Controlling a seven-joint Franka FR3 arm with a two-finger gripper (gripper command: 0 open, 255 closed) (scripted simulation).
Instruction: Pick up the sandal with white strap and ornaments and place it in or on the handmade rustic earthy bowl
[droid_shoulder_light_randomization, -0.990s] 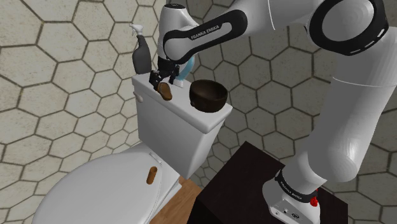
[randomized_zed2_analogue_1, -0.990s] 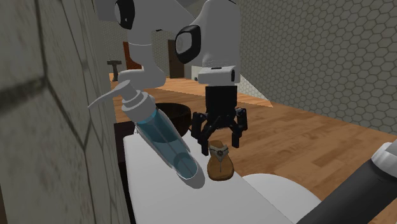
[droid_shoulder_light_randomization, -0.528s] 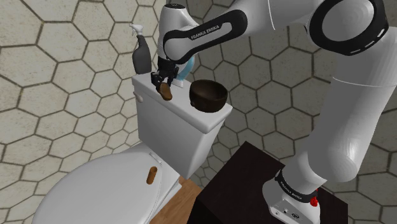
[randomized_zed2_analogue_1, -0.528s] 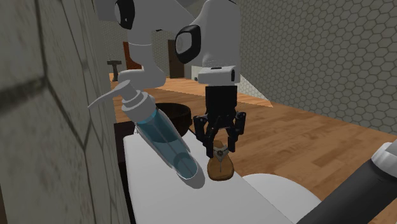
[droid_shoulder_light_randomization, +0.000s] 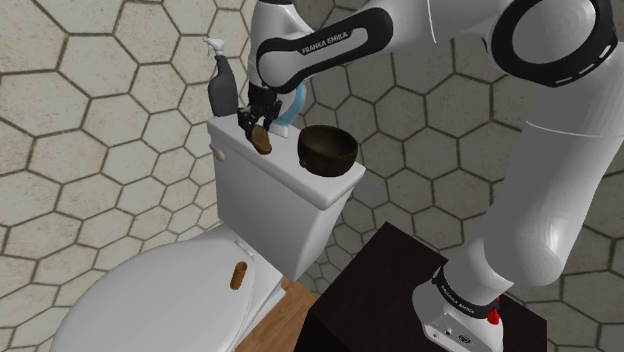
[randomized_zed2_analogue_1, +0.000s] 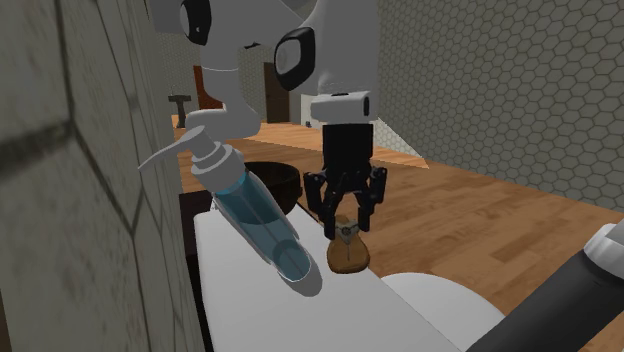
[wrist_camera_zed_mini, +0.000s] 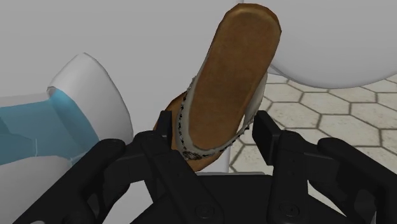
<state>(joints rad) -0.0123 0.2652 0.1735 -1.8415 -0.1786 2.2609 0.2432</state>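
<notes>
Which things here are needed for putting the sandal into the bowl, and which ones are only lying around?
Needed for the job: the sandal, clasped by the gripper; the dark bowl on the toilet tank.

Only lying around: the spray bottle on the tank; the small brown thing on the toilet lid.

You get the shoulder view looking down from beside the stand (droid_shoulder_light_randomization: 372, 285) toward the tiled wall (droid_shoulder_light_randomization: 80, 90); the second exterior view sits close along the toilet tank (randomized_zed2_analogue_1: 250, 305). Both share its top; the wrist view hovers just above it.
</notes>
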